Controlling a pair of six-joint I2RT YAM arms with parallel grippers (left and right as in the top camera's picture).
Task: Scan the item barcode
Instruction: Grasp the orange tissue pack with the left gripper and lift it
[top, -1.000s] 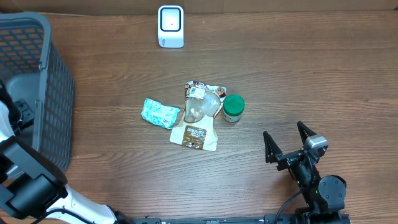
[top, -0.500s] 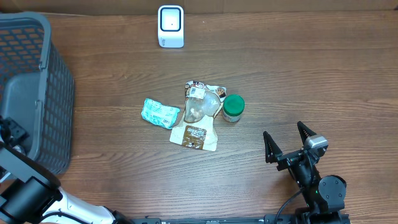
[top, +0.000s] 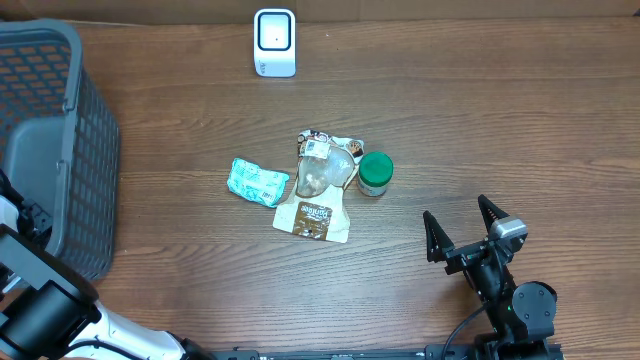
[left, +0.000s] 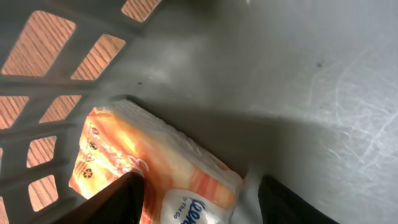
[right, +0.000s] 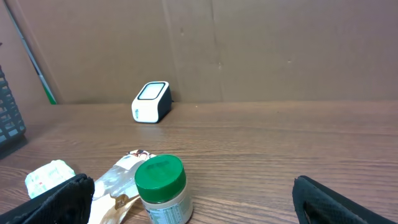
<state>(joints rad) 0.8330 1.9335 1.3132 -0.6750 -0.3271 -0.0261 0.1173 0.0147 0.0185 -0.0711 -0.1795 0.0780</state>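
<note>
Your left claw has slid nearer, spread over the soft tissue pack (probably light, crushable); pinch its sides. Right claw gapes empty.

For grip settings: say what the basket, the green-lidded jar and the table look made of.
Basket: matte grey plastic, judging by moulded lattice walls. Jar: smooth green lid, likely plastic; body plastic or glass, unclear. Table: wood or wood-look laminate, showing grain.

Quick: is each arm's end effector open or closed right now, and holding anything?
Left end effector: open, straddling the tissue pack in the basket, not gripping it.
Right end effector: open, empty.
</note>
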